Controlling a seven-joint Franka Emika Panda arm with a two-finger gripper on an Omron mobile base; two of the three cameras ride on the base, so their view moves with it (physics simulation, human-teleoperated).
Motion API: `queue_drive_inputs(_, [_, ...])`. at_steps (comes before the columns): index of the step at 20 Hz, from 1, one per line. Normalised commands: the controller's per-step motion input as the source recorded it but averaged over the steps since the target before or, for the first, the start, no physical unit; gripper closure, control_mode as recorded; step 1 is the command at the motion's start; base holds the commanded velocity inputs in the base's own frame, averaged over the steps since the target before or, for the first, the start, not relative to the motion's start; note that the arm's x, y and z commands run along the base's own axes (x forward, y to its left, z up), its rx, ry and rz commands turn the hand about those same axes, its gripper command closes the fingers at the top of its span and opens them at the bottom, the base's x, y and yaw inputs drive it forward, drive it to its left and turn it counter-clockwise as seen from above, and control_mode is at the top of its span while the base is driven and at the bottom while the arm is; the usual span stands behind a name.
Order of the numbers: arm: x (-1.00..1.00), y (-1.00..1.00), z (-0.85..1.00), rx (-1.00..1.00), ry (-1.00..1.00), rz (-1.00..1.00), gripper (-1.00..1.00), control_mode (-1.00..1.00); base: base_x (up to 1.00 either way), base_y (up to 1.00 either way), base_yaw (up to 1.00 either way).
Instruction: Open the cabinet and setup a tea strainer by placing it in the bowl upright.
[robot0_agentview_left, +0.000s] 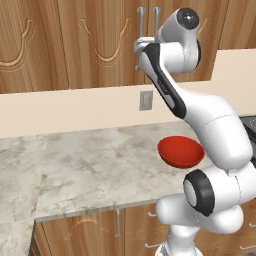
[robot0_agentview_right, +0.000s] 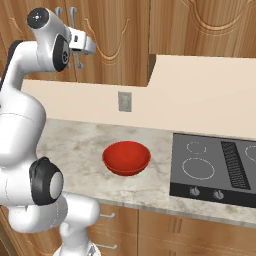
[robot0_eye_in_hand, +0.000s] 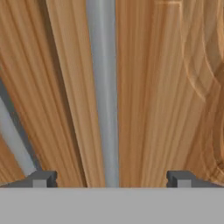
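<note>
The cabinet (robot0_agentview_left: 100, 45) (robot0_agentview_right: 115, 30) hangs on the wall with both wood-grain doors shut. Its two silver bar handles (robot0_agentview_left: 142, 30) (robot0_agentview_right: 74, 15) stand side by side at the doors' meeting edge. My gripper (robot0_agentview_left: 139, 47) (robot0_agentview_right: 94, 47) is raised against them, open. In the hand view the gripper (robot0_eye_in_hand: 111, 179) straddles the right door's handle (robot0_eye_in_hand: 103, 87), which runs between the two fingertips (robot0_eye_in_hand: 41, 178) with a gap on either side. The red bowl (robot0_agentview_left: 180, 150) (robot0_agentview_right: 126, 157) sits empty on the counter below. The tea strainer is out of view.
A marble counter (robot0_agentview_left: 75, 160) runs under the cabinet, with a wall outlet (robot0_agentview_left: 146, 100) (robot0_agentview_right: 124, 101) above it. A black cooktop (robot0_agentview_right: 215, 165) lies right of the bowl. Low cabinets with short handles (robot0_agentview_left: 118, 222) sit beneath the counter.
</note>
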Motion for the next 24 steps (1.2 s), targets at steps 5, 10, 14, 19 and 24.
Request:
queue_drive_inputs(5, [0.31, 0.00, -0.01, -0.02, -0.03, 0.01, -1.00, -1.00, 0.00, 0.00, 0.00])
queue_drive_inputs(10, [0.36, 0.00, -0.09, -0.06, -0.09, 0.01, -1.00, -1.00, 0.00, 0.00, 0.00])
queue_drive_inputs(14, [0.32, 0.00, -0.04, -0.02, -0.09, 0.01, -1.00, -1.00, 0.00, 0.00, 0.00])
queue_drive_inputs(19, [0.35, 0.00, 0.00, 0.00, -0.01, 0.03, 1.00, -1.00, 0.00, 0.00, 0.00])
queue_drive_inputs(24, [0.16, -0.06, 0.00, 0.00, 0.00, 0.08, 1.00, -1.00, 0.00, 0.00, 0.00])
